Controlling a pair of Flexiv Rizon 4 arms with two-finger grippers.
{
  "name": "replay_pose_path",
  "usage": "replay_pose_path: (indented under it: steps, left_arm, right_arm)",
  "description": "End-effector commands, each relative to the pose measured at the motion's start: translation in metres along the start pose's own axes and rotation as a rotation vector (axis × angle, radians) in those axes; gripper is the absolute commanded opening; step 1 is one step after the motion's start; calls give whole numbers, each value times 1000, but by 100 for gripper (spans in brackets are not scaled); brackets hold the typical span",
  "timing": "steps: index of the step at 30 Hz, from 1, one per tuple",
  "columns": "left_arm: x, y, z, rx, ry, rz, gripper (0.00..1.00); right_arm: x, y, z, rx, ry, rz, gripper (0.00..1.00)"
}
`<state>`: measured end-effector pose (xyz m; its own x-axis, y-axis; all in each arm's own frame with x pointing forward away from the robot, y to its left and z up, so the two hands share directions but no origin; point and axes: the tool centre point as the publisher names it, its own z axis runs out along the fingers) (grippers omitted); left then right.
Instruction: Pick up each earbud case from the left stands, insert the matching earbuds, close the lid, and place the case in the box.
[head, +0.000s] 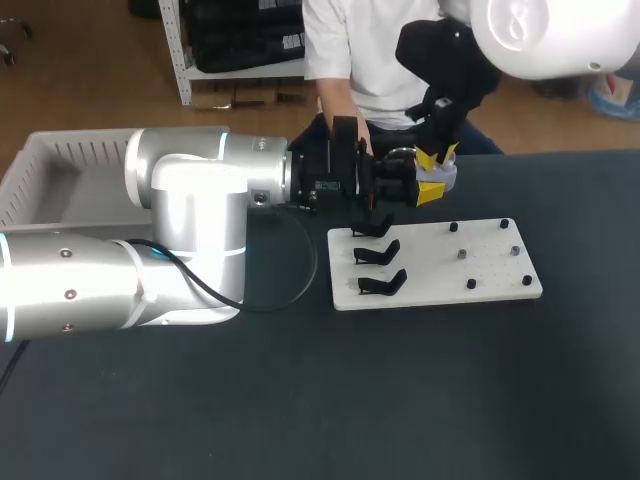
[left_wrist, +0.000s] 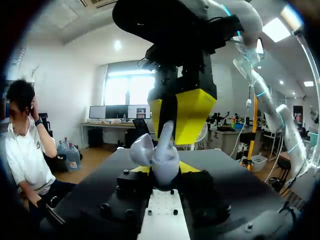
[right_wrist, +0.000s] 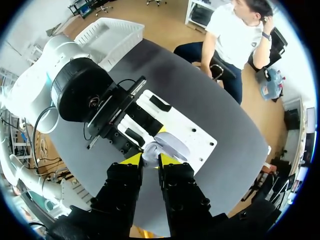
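Open earbud case (left_wrist: 165, 160) pinched by left gripper (left_wrist: 162, 170); right gripper (right_wrist: 150, 159) just above nips an earbud (left_wrist: 166, 131).

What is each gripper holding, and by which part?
The left gripper clamps the open, pale lavender plastic earbud case by its lower body; the right gripper pinches a small pale earbud by its upper end.
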<state>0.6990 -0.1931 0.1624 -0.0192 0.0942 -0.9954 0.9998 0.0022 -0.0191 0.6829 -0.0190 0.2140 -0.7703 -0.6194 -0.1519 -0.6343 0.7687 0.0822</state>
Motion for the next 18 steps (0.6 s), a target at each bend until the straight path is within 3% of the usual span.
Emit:
replay_pose_path:
  steps: [1,18]
  left_arm:
    - [1,0,1,-1,-5,3,0]
    - [1,0,1,-1,-5,3,0]
  right_arm:
    - [-2,0,-1,0,5,-3,0]
    - [-3,0,1,2,19,-4,0]
